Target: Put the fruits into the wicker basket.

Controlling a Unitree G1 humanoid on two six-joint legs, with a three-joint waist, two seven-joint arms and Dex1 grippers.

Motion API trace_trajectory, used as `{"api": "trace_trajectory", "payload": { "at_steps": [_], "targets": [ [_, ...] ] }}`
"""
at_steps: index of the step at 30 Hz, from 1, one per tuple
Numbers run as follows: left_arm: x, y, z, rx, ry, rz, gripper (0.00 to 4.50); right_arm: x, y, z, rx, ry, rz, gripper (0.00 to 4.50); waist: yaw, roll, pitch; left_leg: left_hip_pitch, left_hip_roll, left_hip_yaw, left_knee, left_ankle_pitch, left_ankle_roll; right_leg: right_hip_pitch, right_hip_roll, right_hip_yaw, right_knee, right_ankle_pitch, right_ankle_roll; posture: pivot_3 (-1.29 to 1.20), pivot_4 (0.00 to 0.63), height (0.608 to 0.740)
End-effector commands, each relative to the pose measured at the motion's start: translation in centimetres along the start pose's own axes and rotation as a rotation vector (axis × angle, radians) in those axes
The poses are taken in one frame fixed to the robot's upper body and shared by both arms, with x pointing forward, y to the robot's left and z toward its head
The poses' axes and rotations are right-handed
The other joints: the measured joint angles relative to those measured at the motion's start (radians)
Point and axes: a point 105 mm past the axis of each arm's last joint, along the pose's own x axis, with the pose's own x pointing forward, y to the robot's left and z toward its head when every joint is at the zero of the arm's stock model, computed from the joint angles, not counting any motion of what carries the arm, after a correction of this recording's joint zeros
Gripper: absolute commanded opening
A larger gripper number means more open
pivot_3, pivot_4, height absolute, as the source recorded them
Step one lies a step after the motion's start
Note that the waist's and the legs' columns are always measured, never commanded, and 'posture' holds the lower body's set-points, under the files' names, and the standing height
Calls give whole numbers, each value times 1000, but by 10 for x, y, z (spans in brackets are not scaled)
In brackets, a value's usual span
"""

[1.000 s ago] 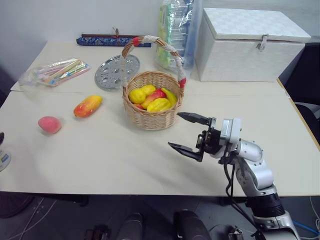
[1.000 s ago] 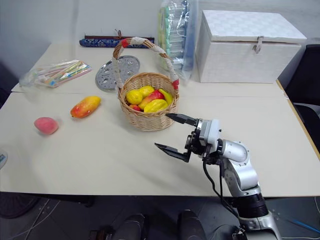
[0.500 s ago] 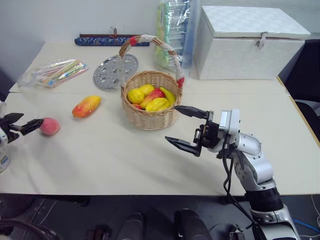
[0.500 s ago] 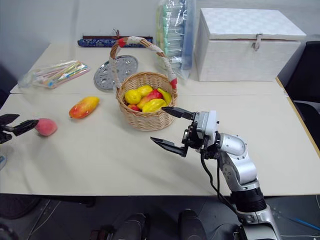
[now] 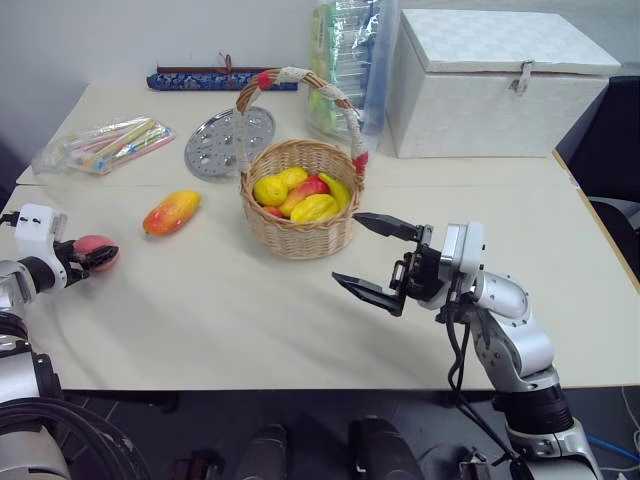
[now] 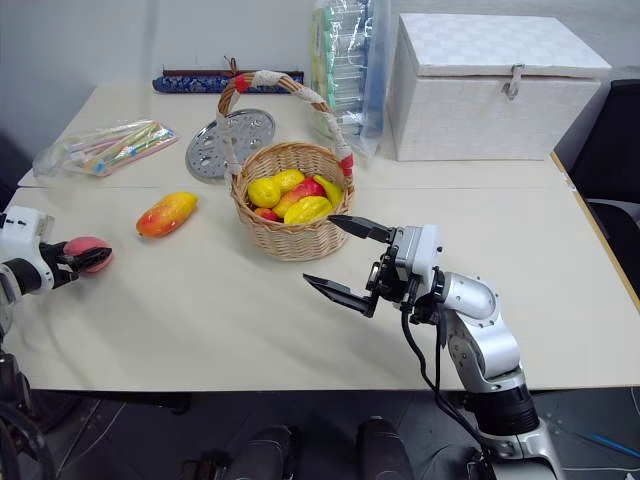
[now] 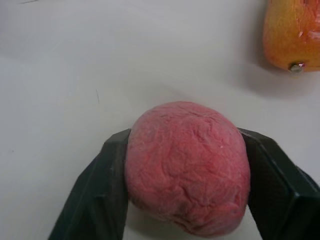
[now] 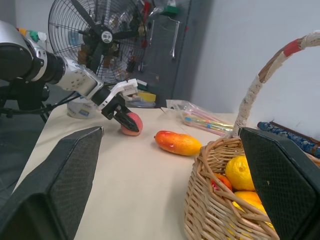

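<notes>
Head views: left hand (image 5: 95, 256) brackets the peach (image 5: 92, 249) near the worktop's (image 5: 200, 310) left edge; right hand (image 6: 345, 260) hangs wide apart before the wicker basket (image 5: 300, 215) at mid-worktop.
Left wrist view: fingers (image 7: 97, 187) sit on both flanks of the peach; mango (image 7: 295, 32) lies nearby.
Right wrist view: basket already holds fruits (image 8: 242, 172).
Advice: squeeze the peach fully, lift straight, clear the basket's handle (image 5: 300, 85).

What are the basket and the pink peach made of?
The wicker basket looks like woven tan wicker: you can see the plaited strands, and its handle is wrapped in white cloth with red ends. The pink peach looks like soft, matte foam or rubber, with a wrinkled, dull skin; which one is hard to tell.
</notes>
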Motion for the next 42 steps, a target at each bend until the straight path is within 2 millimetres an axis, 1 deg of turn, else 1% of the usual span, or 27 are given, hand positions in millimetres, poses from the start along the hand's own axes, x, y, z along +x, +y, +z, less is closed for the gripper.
{"api": "trace_trajectory", "payload": {
  "at_steps": [1, 2, 3, 4, 5, 6, 7, 8, 9, 10, 11, 12, 13, 14, 16, 18, 23, 25, 28, 29, 30, 32, 33, 34, 36, 39, 42],
  "targets": [
    [-9, -5, 20, 30, -54, -99, 2450, -4, -3, 13, -60, -14, -25, 4500, 0, 0, 0, 0, 0, 0, 0, 0, 0, 0, 0, 0, 0, 0, 0, 0, 150, 740],
    [-12, -10, 31, 43, -103, -148, 2450, -5, -3, 13, -64, -11, -32, 4500, 1, 0, 0, 0, 0, 0, 0, 0, 0, 0, 0, 0, 0, 0, 0, 0, 150, 740],
    [-18, -24, 53, 99, -174, -267, 2450, -10, -8, 14, -77, -5, -70, 4500, 1, 0, 0, 0, 0, 0, 0, 0, 0, 0, 0, 0, 0, 0, 0, 0, 150, 740],
    [-23, -35, 66, 145, -217, -353, 2450, -13, -11, 15, -87, -1, -98, 4500, 2, -2, 1, -1, 0, 0, 0, 0, 0, 0, 0, 0, 0, 0, 0, 0, 150, 740],
    [-29, -60, 80, 208, -242, -500, 2450, -19, -18, 18, -96, -2, -150, 4500, 3, -2, 1, -2, 1, 0, 1, 0, 0, -1, 0, -1, 0, 0, 0, 0, 150, 740],
    [-36, -87, 86, 283, -234, -640, 2450, -25, -23, 20, -107, 7, -190, 4500, 4, -1, 1, -4, 1, -2, 2, 0, 0, -1, 0, -2, -1, 1, -1, 0, 150, 740],
    [-40, -105, 87, 324, -218, -726, 2450, -28, -26, 21, -114, 13, -212, 4500, 3, -1, 1, -8, 1, -5, 6, 0, -1, -1, -1, 0, 0, 1, -2, 0, 150, 740],
    [-48, -133, 87, 382, -185, -841, 2450, -35, -30, 22, -132, 30, -241, 4500, 2, -1, 1, -11, 2, -6, 9, -1, -1, -2, -1, 2, 0, 2, -3, 0, 150, 740],
    [-54, -150, 85, 413, -160, -904, 2450, -38, -33, 23, -145, 43, -256, 4500, 2, 0, 2, -11, 2, -6, 9, -1, -1, -2, -1, 3, -2, 3, -3, 0, 150, 740],
    [-55, -166, 88, 451, -175, -929, 2450, -43, -36, 24, -155, 50, -279, 4500, 2, 1, 2, -11, 1, -6, 9, -1, 0, 0, -2, 5, -3, 3, -3, 0, 150, 740],
    [-54, -192, 101, 494, -257, -966, 2450, -48, -41, 27, -165, 53, -320, 4500, 5, 1, 2, -11, 1, -6, 10, -2, 1, 0, -2, 5, -4, 3, -2, 0, 150, 740],
    [-55, -208, 111, 516, -324, -978, 2450, -52, -44, 29, -169, 53, -346, 4500, 8, 2, 3, -11, 1, -6, 11, -2, 1, 0, -2, 5, -4, 4, -2, 0, 150, 740],
    [-52, -227, 124, 511, -401, -987, 2450, -55, -46, 30, -167, 51, -368, 4500, 12, 2, 3, -11, 1, -6, 12, -2, 1, 0, -1, 5, -5, 3, -2, 0, 150, 740],
    [-43, -243, 136, 503, -467, -964, 2450, -56, -46, 30, -161, 52, -382, 4500, 20, 2, 3, -11, 1, -6, 12, -2, 1, 0, 0, 5, -4, 4, -2, 0, 150, 740],
    [-25, -267, 147, 470, -523, -931, 2450, -57, -42, 29, -150, 56, -385, 4500, 29, 2, 3, -11, 1, -7, 14, -1, 0, 0, 2, 4, -2, 4, -2, 0, 150, 740],
    [-4, -277, 150, 439, -532, -864, 2450, -56, -38, 27, -144, 60, -382, 4500, 24, 2, 3, -10, 1, -5, 14, -1, 1, 0, 2, 5, -2, 4, -1, 0, 150, 740],
    [30, -285, 151, 365, -527, -741, 2450, -51, -31, 24, -130, 56, -383, 4500, -1, 2, 3, -8, 0, -2, 11, -1, 1, -3, 5, 4, 0, 5, 0, 0, 150, 740],
    [33, -286, 149, 356, -519, -741, 3166, -51, -30, 23, -126, 53, -383, 4500, -1, 2, 3, -8, 0, -3, 11, -1, 1, -3, 5, 4, 0, 5, 0, 0, 150, 740],
    [28, -284, 147, 375, -547, -745, 3991, -51, -29, 23, -121, 49, -381, 4500, 3, 2, 3, -8, 0, -3, 11, -1, 1, -3, 4, 4, -1, 5, 0, 0, 150, 740],
    [22, -283, 148, 384, -582, -767, 4282, -51, -29, 22, -119, 48, -378, 4500, 4, 2, 3, -8, 0, -3, 11, -1, 1, -3, 4, 4, -2, 5, 0, 0, 150, 740],
    [15, -280, 151, 410, -641, -761, 4424, -51, -28, 21, -114, 47, -374, 4500, 4, 2, 3, -8, -1, -3, 12, -1, 1, -3, 4, 4, -2, 5, 0, 0, 150, 740],
    [5, -271, 150, 426, -699, -752, 4424, -51, -27, 19, -108, 47, -361, 4500, 5, 2, 3, -8, -1, -4, 12, -1, 1, -3, 3, 4, -2, 5, 0, 0, 150, 740],
    [-1, -261, 147, 424, -717, -737, 4424, -50, -27, 17, -103, 43, -354, 4500, 3, 2, 3, -8, 0, -4, 12, -1, 1, -3, 3, 4, -2, 5, 0, 0, 150, 740],
    [-7, -245, 141, 413, -722, -707, 4424, -49, -27, 16, -100, 39, -342, 4500, -3, 2, 3, -8, 0, -4, 12, -1, 1, -3, 3, 4, -2, 5, 0, 0, 150, 740],
    [-15, -230, 134, 408, -727, -671, 4424, -48, -27, 15, -97, 35, -331, 4500, -5, 2, 3, -7, 0, -4, 10, -1, 0, -3, 4, 7, -2, 5, 0, 0, 150, 740],
    [-33, -146, 96, 373, -651, -389, 4424, -44, -28, 21, -130, -1, -290, 4500, -7, 3, 3, -5, 1, -5, 9, -1, 0, -3, 5, 8, -2, 5, 0, 0, 150, 740],
    [-60, -77, 58, 349, -569, -125, 4424, -35, -25, 26, -151, -25, -218, 4500, -9, 3, 3, -3, 0, -5, 8, -2, 0, -3, 5, 14, -3, 5, 0, 0, 150, 740]
  ]
}}
